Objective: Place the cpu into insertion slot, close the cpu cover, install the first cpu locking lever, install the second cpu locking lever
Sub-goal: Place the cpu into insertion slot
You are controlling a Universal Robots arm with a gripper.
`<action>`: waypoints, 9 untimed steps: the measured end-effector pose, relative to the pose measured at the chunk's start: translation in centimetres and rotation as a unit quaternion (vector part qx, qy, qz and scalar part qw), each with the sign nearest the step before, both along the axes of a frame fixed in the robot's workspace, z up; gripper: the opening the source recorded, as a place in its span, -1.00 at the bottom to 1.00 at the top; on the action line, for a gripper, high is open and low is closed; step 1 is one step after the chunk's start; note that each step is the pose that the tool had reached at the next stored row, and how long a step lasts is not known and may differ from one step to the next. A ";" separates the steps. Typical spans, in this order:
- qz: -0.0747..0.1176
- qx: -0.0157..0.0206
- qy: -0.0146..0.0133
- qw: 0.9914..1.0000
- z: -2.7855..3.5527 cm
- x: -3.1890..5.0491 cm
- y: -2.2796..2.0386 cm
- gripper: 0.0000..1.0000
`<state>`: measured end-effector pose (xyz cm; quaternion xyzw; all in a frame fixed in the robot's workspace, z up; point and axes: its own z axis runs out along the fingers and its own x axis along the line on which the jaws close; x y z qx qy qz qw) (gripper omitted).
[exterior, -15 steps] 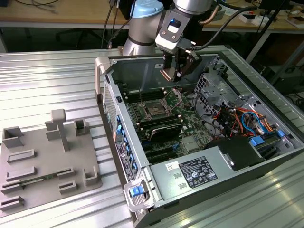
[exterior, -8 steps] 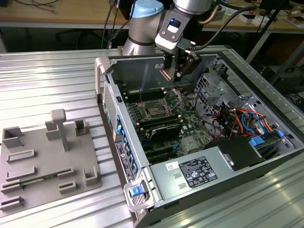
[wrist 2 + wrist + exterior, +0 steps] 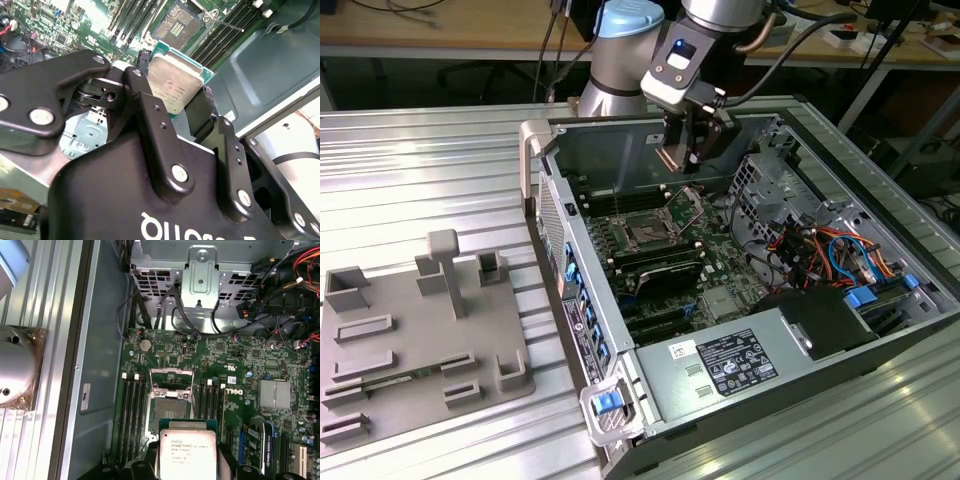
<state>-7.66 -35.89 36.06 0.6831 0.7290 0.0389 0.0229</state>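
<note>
The gripper (image 3: 685, 152) is clamped on the chip (image 3: 175, 82), its two black fingers (image 3: 145, 100) pressing opposite edges. It holds the chip in the air above the green board (image 3: 240, 370) inside the open computer case (image 3: 545, 190). Below, the socket (image 3: 170, 405) lies bare between the memory slots (image 3: 130, 415), its metal cover (image 3: 171, 390) swung up.

Ribbed metal desk (image 3: 430, 170), silver-grey. Open computer case (image 3: 582, 335) lies directly on it, toward exterior view's right. Grey fixture plate (image 3: 405, 305) with upright holders lies at exterior view's left, just beside case.
</note>
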 end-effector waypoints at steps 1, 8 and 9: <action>-0.008 0.000 0.000 1.000 -0.07 0.00 0.00 0.09; -0.075 0.000 0.008 0.997 -0.96 -0.01 0.00 0.09; -0.076 0.000 0.009 0.997 -1.07 -0.01 0.00 0.09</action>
